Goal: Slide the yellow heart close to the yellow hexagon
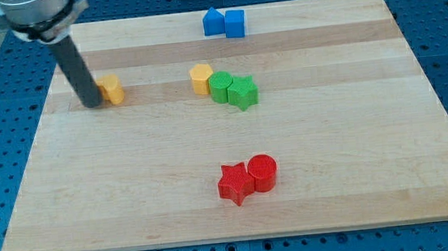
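Two yellow blocks lie in the upper half of the board. One yellow block (112, 89) is at the view's left. The other yellow block (201, 78) is near the middle and touches a green round block (221, 87). I cannot tell which of the two is the heart and which the hexagon. My tip (90, 103) rests on the board just left of the left yellow block, touching it or nearly so. The dark rod rises from the tip toward the view's top left.
A green star-like block (243, 92) sits against the green round block. Two blue blocks (224, 21) stand together at the top edge. A red star (234, 183) and a red cylinder (262, 172) sit together at the lower middle. The board's left edge (28, 159) is near.
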